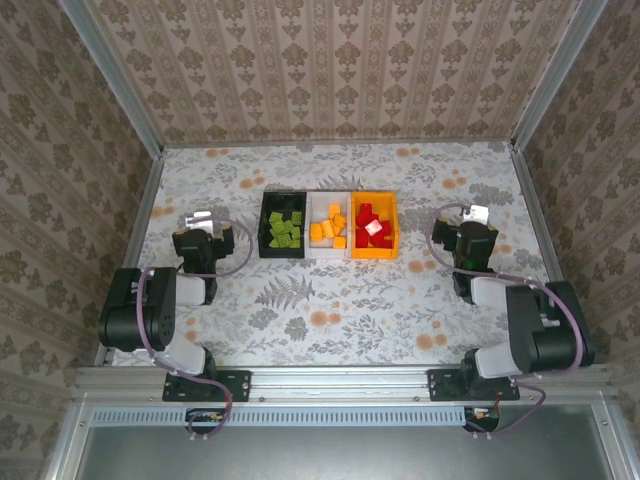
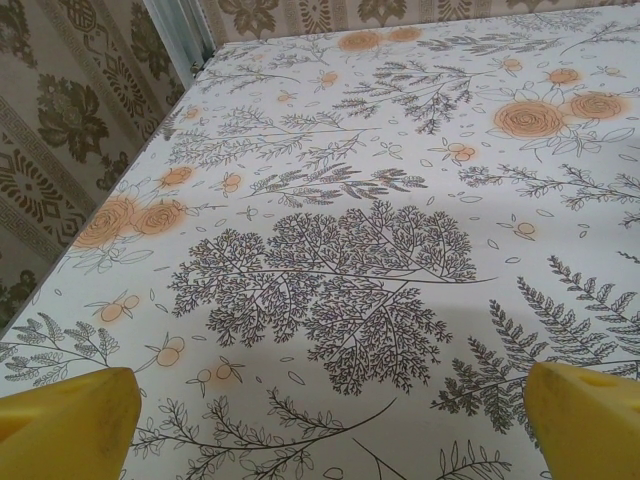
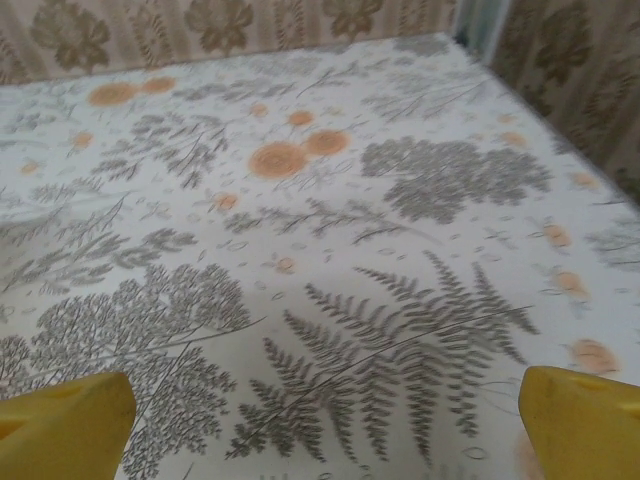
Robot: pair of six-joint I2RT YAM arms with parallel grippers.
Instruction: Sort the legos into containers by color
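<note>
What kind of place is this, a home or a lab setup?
Probably a robot test cell: wallpapered panels box in a floral table, with an aluminium frame carrying the left arm and right arm.

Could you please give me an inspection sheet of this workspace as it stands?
Surface: floral-print table, flat, no loose bricks seen.
Job's things: black bin holds green legos; white bin holds orange legos; orange bin holds red legos; bins side by side in a row.
Clutter: nothing seen.
Claws: left claw and right claw open, empty, above bare table.
Cables: purple cables looped along both arms, apart from the bins.
Surroundings: patterned wallpaper walls, aluminium frame posts.
</note>
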